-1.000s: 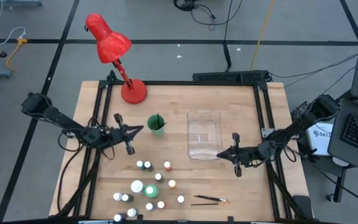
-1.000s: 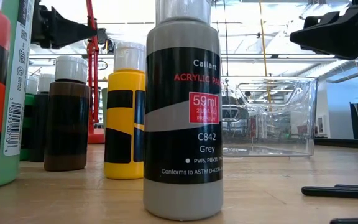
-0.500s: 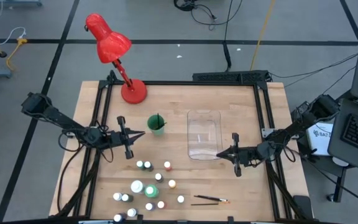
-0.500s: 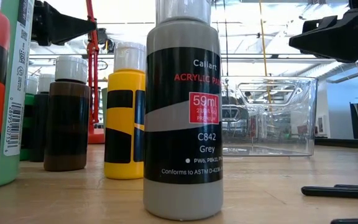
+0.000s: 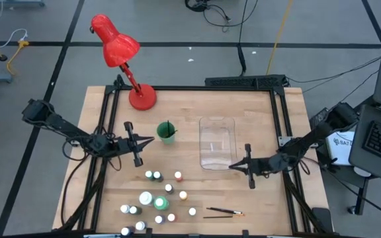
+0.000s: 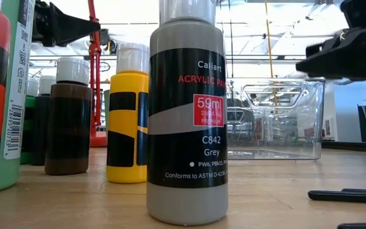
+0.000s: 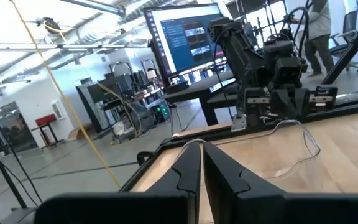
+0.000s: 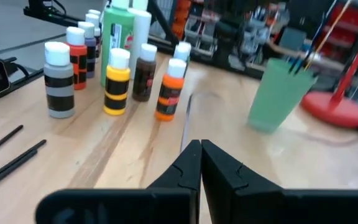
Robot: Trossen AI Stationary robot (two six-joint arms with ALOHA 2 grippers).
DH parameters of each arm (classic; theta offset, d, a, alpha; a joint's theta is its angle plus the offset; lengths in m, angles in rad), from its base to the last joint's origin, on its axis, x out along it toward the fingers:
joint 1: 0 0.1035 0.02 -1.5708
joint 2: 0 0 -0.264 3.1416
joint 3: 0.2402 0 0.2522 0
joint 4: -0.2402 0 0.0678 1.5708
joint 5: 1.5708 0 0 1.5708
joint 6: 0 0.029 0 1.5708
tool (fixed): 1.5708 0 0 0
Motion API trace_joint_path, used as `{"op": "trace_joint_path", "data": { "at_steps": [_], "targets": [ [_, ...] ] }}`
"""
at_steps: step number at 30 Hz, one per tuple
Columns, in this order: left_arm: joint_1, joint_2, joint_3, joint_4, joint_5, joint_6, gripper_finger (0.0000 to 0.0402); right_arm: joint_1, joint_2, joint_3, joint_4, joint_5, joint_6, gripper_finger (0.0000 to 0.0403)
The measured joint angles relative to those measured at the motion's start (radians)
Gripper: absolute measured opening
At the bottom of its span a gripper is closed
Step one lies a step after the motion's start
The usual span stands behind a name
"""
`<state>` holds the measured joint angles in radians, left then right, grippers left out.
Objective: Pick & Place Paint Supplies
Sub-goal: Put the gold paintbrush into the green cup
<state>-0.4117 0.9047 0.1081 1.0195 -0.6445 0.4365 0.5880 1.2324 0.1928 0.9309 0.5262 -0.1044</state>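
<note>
Bottles point(image 5: 159, 198) cluster at the table's 6 o'clock edge, brushes point(image 5: 223, 213) lying at 5 o'clock; none yet sits in the clear bin point(image 5: 217, 142) at centre. Left gripper point(image 5: 145, 140), clenched and empty, hovers at 9 o'clock beside the green cup point(image 5: 167, 133); right gripper point(image 5: 235, 165), likewise clenched empty, hangs off the bin's near edge. Placing has seemingly not begun.

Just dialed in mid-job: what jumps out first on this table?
The red desk lamp at the table's far left corner, then the cluster of small paint bottles along the near edge, with three brushes lying to their right. Mid-table stand a green cup and a clear plastic bin; the left gripper and right gripper hover shut, holding nothing.
</note>
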Motion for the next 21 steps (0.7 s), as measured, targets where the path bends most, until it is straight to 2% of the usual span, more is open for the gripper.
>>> {"op": "trace_joint_path", "data": {
  "at_steps": [4,21],
  "targets": [
    [0.0,0.0,0.0,-0.003,0.0,-0.028,0.0024,0.0,0.037,0.0,0.024,0.001,0.05,0.0004],
    [0.0,0.0,0.0,-0.005,-0.001,-0.028,0.0024,-0.004,0.048,0.0,0.03,0.003,0.035,0.0004]
  ]
}}
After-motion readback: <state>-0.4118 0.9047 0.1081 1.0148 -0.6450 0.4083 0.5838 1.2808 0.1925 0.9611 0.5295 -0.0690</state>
